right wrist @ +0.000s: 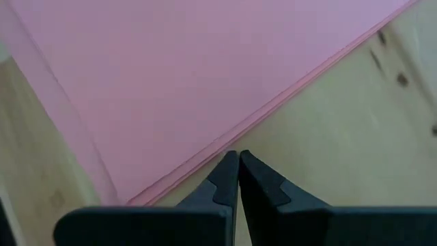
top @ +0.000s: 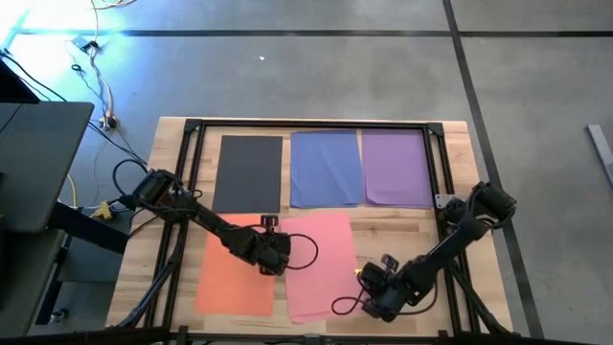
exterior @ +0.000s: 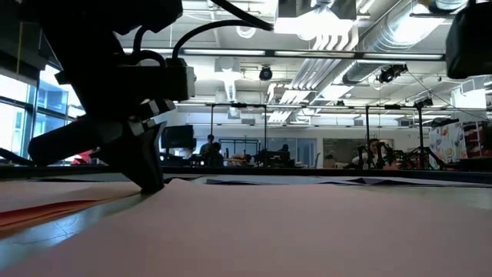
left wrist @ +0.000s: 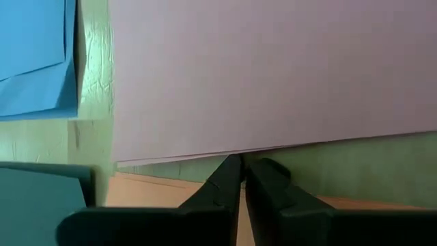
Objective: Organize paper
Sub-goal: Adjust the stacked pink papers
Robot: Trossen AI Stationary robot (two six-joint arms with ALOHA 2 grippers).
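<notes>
Pink sheet (top: 321, 264): both shut hands, left (top: 278, 261), right (top: 367, 276), at edges.

Light: even and bright over the table (top: 172, 144); blue glare on the floor at 11 o'clock.
Low view: ceiling lights (exterior: 307, 23) blown out, arm (exterior: 115, 100) silhouetted.
Focus: wrist-view fingers (left wrist: 229, 184) soft.
</notes>
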